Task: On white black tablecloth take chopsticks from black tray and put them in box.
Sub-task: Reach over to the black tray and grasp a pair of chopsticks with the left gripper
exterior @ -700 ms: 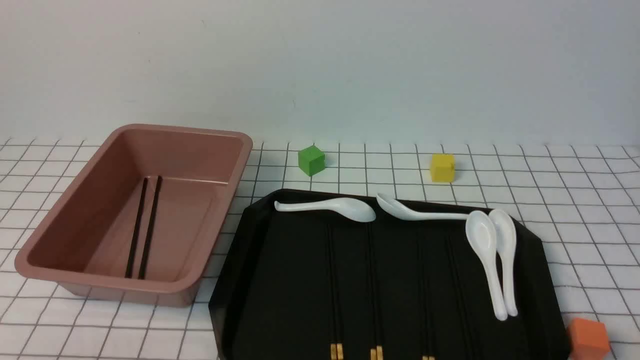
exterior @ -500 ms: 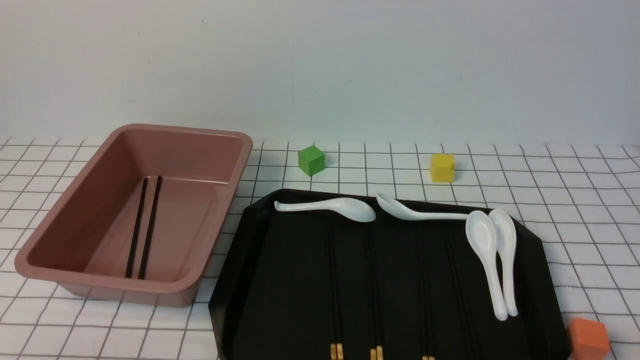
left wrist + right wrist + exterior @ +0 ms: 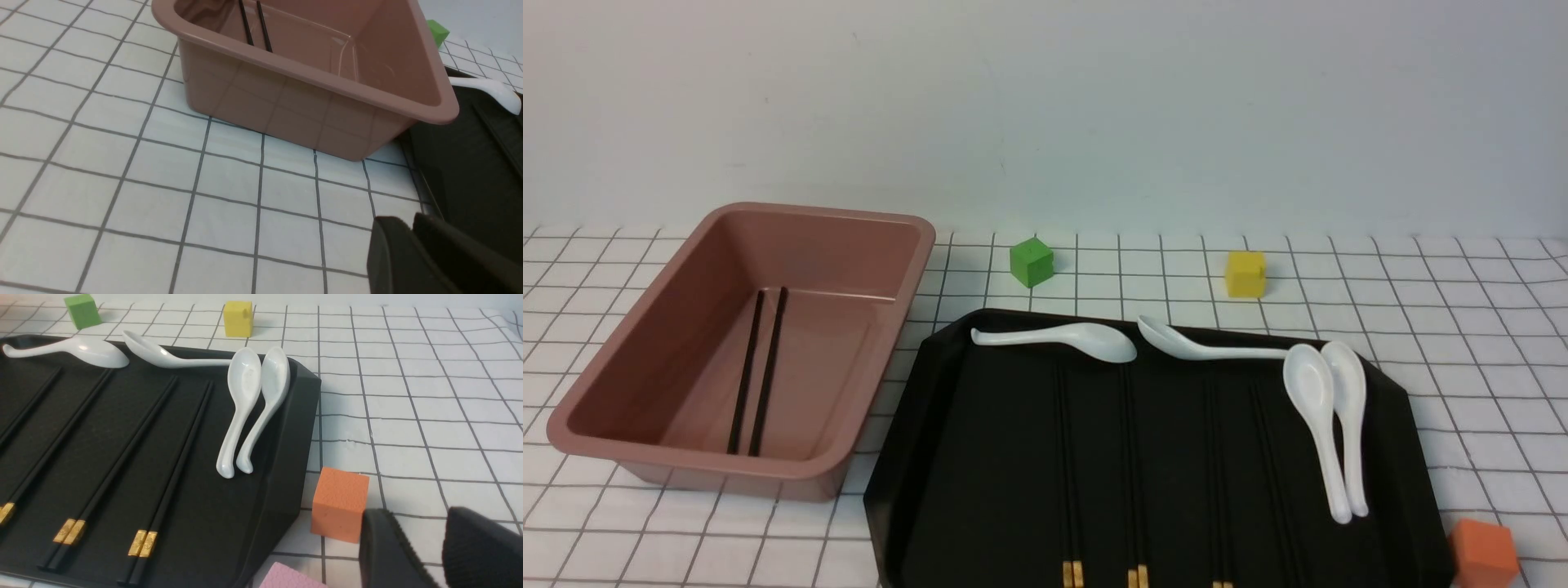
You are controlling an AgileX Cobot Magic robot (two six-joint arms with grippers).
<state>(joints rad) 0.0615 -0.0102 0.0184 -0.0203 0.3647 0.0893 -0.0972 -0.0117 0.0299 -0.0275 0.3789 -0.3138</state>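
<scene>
At the near edge of the surface, left fingers (image 3: 388, 253) sit drawn nearly together with a small gap showing, nothing held, hovering low over the tablecloth (image 3: 1462, 327) between box (image 3: 817, 214) and black tray (image 3: 907, 457). Right fingers (image 3: 384, 547) stand slightly apart, empty, just off the tray's right corner. Neither arm shows in the front view. One pair of chopsticks (image 3: 756, 371) lies flat on the box floor; at least three more pairs (image 3: 143, 542) lie side by side on the tray, gold bands toward the robot. Looks like a gap between cycles, next pick due. That calls for fingers opened, lowered to the tray floor and closed across a pair near the bands; black on black, so the bands are the best cue. Two white spoons (image 3: 245, 412) lie just beside the rightmost pair, two more (image 3: 1062, 339) across the far tips. An orange cube (image 3: 339, 504) sits just beside the tray near the right fingers. Green cube (image 3: 1031, 262) and yellow cube (image 3: 1245, 273) are well clear.
</scene>
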